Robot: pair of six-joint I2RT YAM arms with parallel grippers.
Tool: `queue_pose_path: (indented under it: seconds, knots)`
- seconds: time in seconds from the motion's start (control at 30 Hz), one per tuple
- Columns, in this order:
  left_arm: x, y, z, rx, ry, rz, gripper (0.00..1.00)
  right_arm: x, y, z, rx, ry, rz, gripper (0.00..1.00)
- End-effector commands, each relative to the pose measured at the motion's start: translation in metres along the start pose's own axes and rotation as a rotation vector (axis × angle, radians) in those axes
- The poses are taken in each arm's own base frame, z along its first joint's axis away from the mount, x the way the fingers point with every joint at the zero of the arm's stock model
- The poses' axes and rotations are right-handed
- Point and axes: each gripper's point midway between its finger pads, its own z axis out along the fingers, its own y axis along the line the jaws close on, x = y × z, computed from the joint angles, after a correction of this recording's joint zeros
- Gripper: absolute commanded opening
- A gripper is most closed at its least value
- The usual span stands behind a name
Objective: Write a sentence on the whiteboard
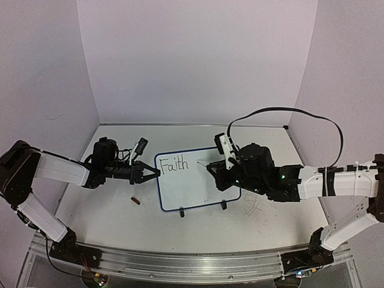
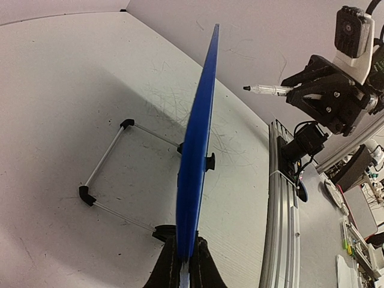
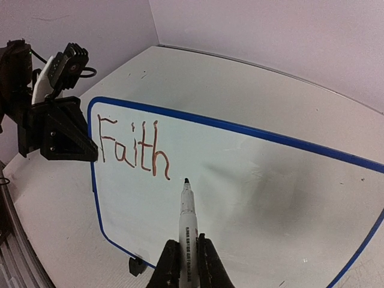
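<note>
The whiteboard (image 1: 198,189) stands tilted at mid-table on its black feet. Of the sentence, only the word "Faith" (image 3: 133,147) shows, at the board's top left. My left gripper (image 1: 153,173) is shut on the board's left rim; in the left wrist view (image 2: 185,264) the blue rim (image 2: 195,150) runs edge-on from between the fingers. My right gripper (image 3: 188,261) is shut on a white marker (image 3: 187,222). The marker's dark tip points at the board just below and right of the "h". In the left wrist view the marker (image 2: 270,90) hangs apart from the board face.
A small dark red cap (image 1: 135,201) lies on the table left of the board. A wire stand (image 2: 108,162) braces the board behind. Grey scuffs (image 1: 255,207) mark the tabletop at right. An aluminium rail (image 1: 192,264) runs along the near edge. Walls close three sides.
</note>
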Motion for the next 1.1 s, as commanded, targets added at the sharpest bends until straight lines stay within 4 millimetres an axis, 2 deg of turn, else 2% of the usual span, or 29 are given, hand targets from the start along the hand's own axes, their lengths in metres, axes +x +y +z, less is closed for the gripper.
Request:
queue_pose_path:
  seconds: [0.0, 0.2, 0.5, 0.7, 0.93, 1.07]
  knots:
    - [-0.011, -0.001, 0.003, -0.01, -0.006, 0.026, 0.0, -0.023, 0.006, -0.002, -0.01, -0.055, 0.019, 0.0]
    - [-0.011, -0.001, 0.002, -0.013, -0.007, 0.026, 0.0, -0.02, 0.02, 0.007, -0.046, -0.033, -0.022, 0.0]
    - [-0.011, -0.001, 0.002, -0.021, -0.005, 0.02, 0.0, -0.023, -0.005, 0.009, 0.095, -0.059, 0.021, 0.0]
    - [-0.013, -0.003, 0.001, -0.016, -0.007, 0.022, 0.0, -0.026, -0.006, 0.011, 0.108, -0.075, 0.035, 0.0]
    - [-0.013, -0.002, 0.003, -0.011, -0.003, 0.023, 0.0, -0.033, 0.003, 0.014, 0.065, -0.101, 0.032, 0.0]
    - [-0.014, -0.002, 0.004, -0.008, -0.002, 0.026, 0.0, -0.035, -0.001, 0.017, 0.094, -0.11, 0.047, 0.0]
